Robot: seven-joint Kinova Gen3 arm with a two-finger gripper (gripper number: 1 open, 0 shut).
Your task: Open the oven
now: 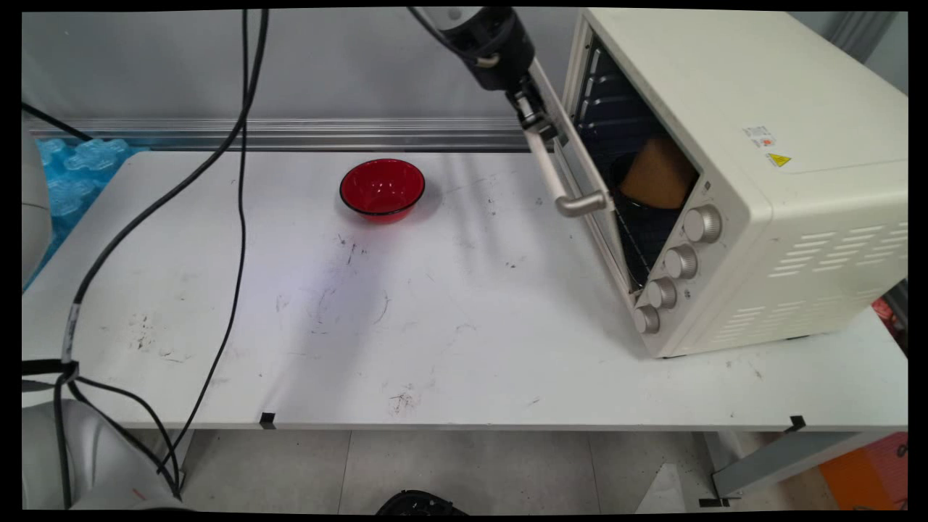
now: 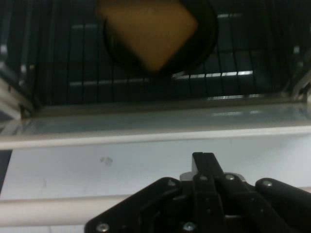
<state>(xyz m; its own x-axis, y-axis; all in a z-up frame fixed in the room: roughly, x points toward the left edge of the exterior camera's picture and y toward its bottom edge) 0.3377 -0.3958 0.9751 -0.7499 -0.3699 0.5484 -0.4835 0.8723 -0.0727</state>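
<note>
Main view: tool touches the oven door's handle.

Cream toaster oven, door ajar, end effector at handle.

White table, grey wall behind, tiled floor below.

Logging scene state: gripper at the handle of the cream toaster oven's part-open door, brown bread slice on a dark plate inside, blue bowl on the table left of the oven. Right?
One error: the round plastic bowl is red, not blue, as the main view shows. The rest holds: the gripper is at the handle of the cream toaster oven, brown bread slice on a dark plate inside.
</note>
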